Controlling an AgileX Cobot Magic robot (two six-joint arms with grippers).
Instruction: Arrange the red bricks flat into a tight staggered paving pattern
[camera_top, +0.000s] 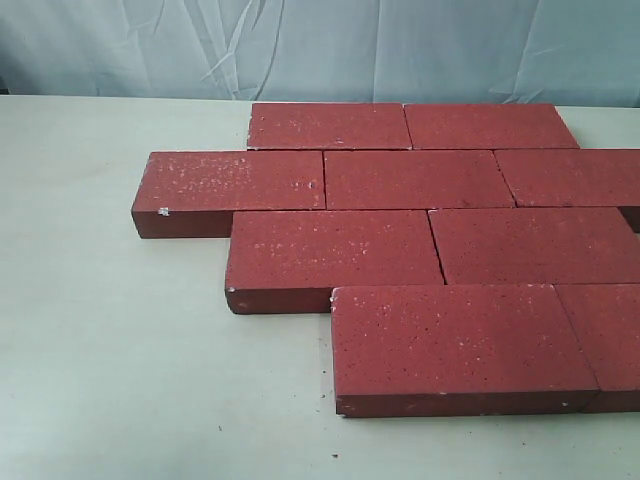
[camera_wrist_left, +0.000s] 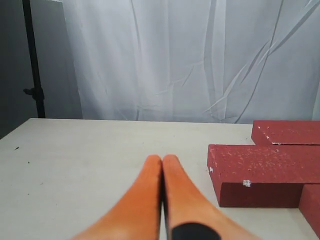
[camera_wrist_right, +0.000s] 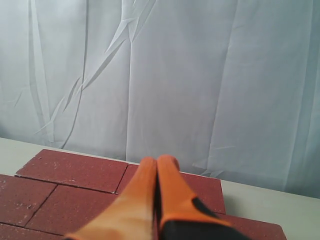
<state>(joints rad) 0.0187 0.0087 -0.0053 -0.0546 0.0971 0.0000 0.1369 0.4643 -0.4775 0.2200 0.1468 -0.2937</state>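
Several dark-red bricks (camera_top: 420, 180) lie flat on the pale table (camera_top: 110, 350) in four staggered rows, edges touching; the front row's brick (camera_top: 455, 340) is nearest. Neither gripper shows in the exterior view. In the left wrist view my left gripper (camera_wrist_left: 162, 161) has its orange fingers pressed together, holding nothing, over bare table beside the end brick (camera_wrist_left: 260, 172). In the right wrist view my right gripper (camera_wrist_right: 158, 162) is shut and empty, above the far rows of bricks (camera_wrist_right: 75, 172).
A white curtain (camera_top: 320, 45) hangs behind the table's far edge. A black stand pole (camera_wrist_left: 34, 60) rises at the table's far corner in the left wrist view. The brick rows run past the exterior view's right edge.
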